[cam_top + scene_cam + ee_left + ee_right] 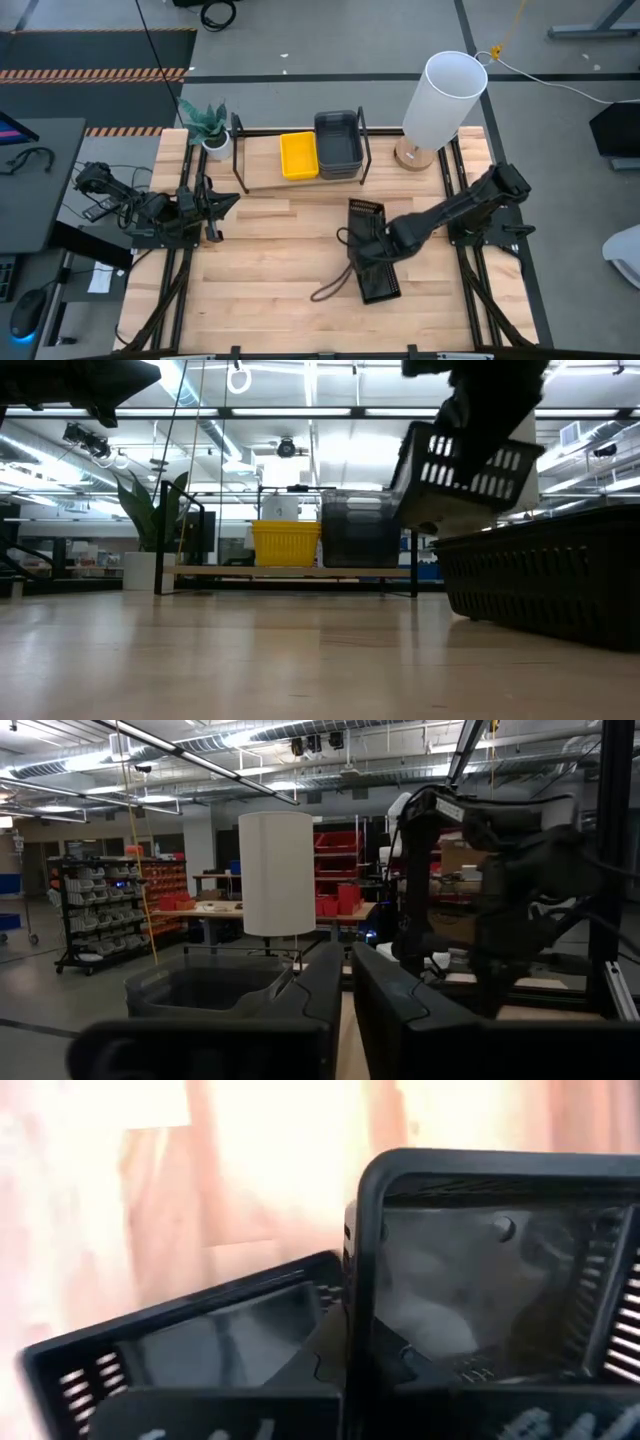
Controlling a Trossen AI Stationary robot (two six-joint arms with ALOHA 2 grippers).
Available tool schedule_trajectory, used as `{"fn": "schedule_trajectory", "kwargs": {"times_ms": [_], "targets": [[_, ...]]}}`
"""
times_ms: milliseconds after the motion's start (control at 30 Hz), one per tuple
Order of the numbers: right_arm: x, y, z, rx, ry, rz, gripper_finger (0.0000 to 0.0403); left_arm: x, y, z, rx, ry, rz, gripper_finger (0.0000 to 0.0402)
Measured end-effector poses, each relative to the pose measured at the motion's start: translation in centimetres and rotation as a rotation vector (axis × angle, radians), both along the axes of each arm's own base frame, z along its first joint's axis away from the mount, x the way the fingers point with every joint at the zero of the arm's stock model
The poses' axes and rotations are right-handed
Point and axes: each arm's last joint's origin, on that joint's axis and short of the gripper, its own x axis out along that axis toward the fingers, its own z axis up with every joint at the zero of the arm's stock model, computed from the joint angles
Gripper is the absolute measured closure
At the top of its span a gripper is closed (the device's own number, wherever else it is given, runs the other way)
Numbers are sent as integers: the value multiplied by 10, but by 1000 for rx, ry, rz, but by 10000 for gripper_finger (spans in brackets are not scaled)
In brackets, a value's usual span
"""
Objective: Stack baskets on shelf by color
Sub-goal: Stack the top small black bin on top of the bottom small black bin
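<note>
The shelf [262,166] stands at the table's far side, and on it sit a yellow basket [298,156] and a dark grey basket [338,143], also seen in the low view as the yellow basket [285,543] and the grey basket [360,528]. My right gripper [370,240] is at mid-table, shut on a black perforated basket [460,465]. A second black basket [379,281] rests flat on the table just nearer. My left gripper [222,205] waits shut at the table's left side. My right gripper holds the black basket by a side wall's rim [358,1270], one finger inside the basket and one outside, coming from above and slanting from the table's right. The basket is lifted clear of the table and tilted [430,510].
A tall white lamp [441,100] stands at the shelf's right end and a potted plant [207,126] at its left end. A dark cord [328,291] loops in the air from my right gripper's wrist. Bare wood stretches across the table's left and near parts.
</note>
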Motion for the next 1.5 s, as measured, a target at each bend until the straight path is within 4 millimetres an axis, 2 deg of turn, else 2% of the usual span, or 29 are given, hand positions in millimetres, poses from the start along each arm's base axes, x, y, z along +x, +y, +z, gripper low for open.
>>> {"fn": "schedule_trajectory", "kwargs": {"times_ms": [433,833,1100,1367,1500], "targets": [[-26,53,0,37,-39,3,398,0,0,0,0,0,0,371],[-44,94,4,107,-121,147,398,0,0,0,0,0,0,363],[-51,103,4,158,-109,135,398,0,0,0,0,0,0,371],[-57,95,-18,107,-52,127,398,0,0,0,0,0,0,366],[-57,94,-21,103,-47,125,397,0,0,0,0,0,0,361]]}}
